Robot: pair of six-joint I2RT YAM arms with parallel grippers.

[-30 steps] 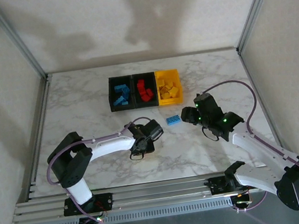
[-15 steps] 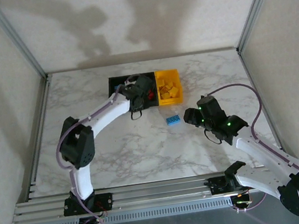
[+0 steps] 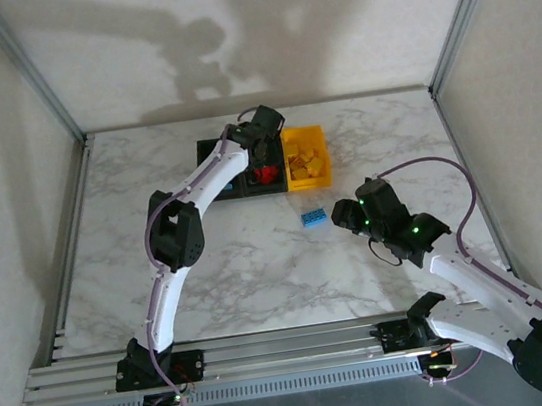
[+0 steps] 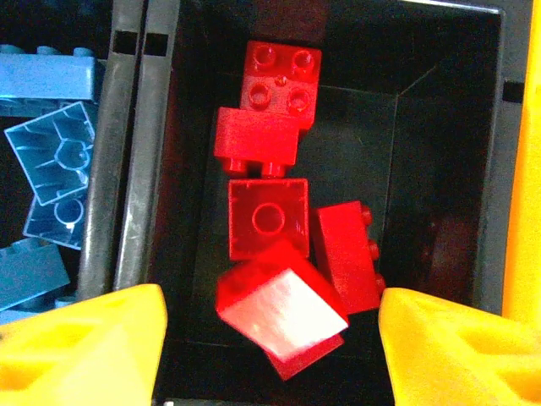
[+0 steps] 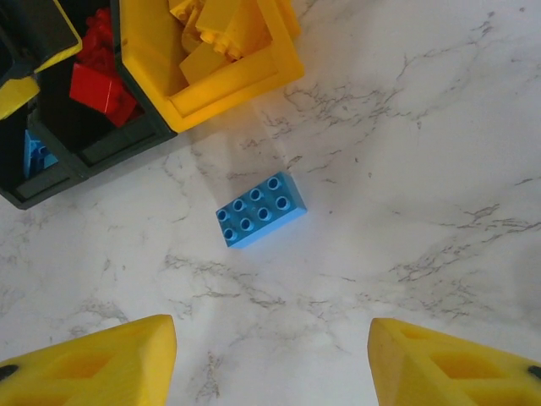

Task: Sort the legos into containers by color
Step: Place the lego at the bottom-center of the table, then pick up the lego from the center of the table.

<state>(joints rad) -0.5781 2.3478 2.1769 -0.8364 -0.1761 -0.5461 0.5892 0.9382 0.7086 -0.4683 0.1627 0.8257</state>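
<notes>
Blue brick (image 5: 259, 209), eight studs up, lies on the bench (image 5: 439, 127) just in front of the yellow bin (image 5: 237, 91). Probably light, rigid and slick; best pinched across its long sides. Right tool (image 5: 270, 364) hovers farther out from that bin, jaws wide, empty. Left tool (image 4: 270, 355), likewise wide and empty, hangs over red bricks (image 4: 266, 216) in the adjoining black bin (image 4: 439, 169).

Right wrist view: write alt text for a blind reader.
A lone blue brick lies studs up on the marble table, ahead of the open end effector. Upper left: a yellow bin of yellow bricks beside a black bin holding red bricks.
</notes>
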